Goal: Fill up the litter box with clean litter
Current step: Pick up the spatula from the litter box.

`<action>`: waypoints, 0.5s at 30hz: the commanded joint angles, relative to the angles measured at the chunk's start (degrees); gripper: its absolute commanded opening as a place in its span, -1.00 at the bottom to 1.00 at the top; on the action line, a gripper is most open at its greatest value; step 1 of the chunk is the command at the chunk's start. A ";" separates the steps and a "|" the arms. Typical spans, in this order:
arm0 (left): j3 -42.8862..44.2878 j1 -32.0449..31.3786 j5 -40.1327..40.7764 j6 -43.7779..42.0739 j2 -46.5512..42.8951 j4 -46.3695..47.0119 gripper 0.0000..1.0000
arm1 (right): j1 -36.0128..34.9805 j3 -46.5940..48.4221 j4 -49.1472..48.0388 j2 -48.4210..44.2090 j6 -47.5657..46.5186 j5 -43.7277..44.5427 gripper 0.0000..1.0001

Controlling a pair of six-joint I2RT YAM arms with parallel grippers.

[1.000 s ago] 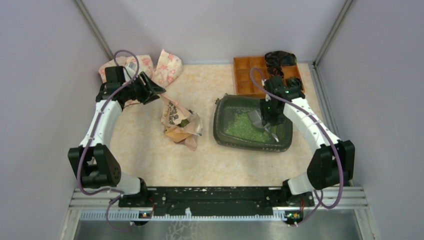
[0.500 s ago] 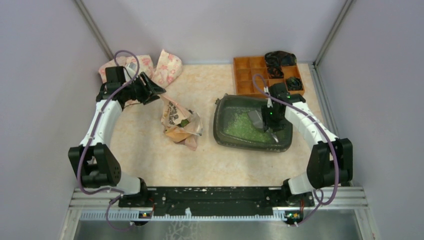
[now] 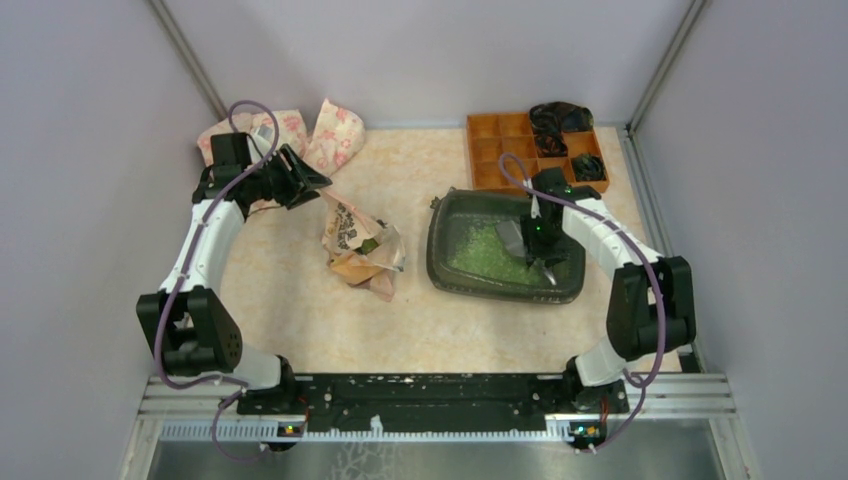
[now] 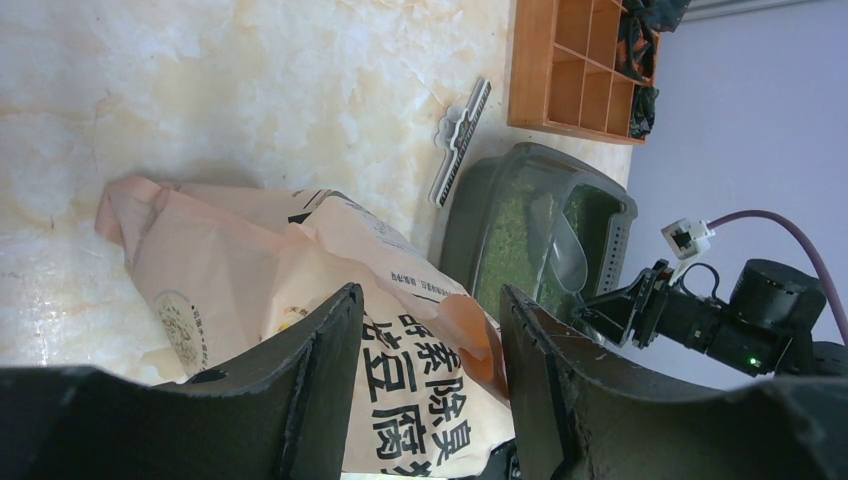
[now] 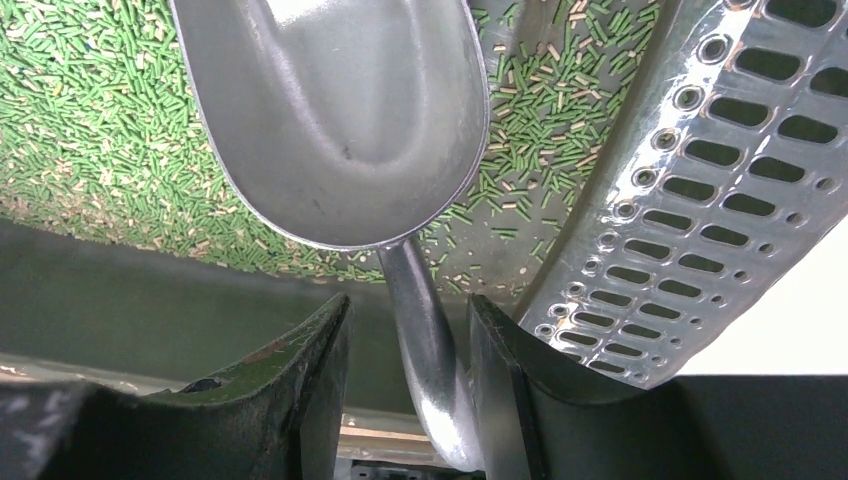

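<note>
As right hand [image 5: 408,315] straddles scoop [image 5: 330,120] handle over litter [image 5: 90,130] — handle end visible, left hand [image 4: 430,300] gapes empty.

The litter [image 3: 478,252] lies in the litter box [image 3: 434,255], the scoop [image 3: 511,238] above its right part; the paper bag [image 3: 357,248] stands left of the box; the organiser tray [image 3: 490,150] sits just behind it.

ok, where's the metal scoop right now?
Top view, right side of the table: the scoop is inside the litter box, bowl over the green litter, handle between the right hand's open fingers.
</note>
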State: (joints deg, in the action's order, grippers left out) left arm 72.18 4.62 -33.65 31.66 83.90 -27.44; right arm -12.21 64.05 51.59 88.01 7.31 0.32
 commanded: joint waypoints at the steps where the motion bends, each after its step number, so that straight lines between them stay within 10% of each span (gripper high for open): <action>1: 0.88 0.39 -0.09 -0.42 0.34 0.41 0.16 | -0.03 2.49 -1.49 0.56 -0.98 1.31 -0.11; 11: 0.50 0.33 -0.19 -0.11 0.35 0.81 0.16 | -0.03 3.26 -1.34 2.29 -1.25 1.18 -0.23; 15: 0.68 0.37 -0.19 -0.19 0.26 0.64 0.15 | -0.18 4.00 -0.79 2.62 -1.44 1.30 -0.68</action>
State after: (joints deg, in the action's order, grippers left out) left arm 72.18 4.62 -33.65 31.68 83.90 -27.44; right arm -12.21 64.73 51.46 90.65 6.24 1.02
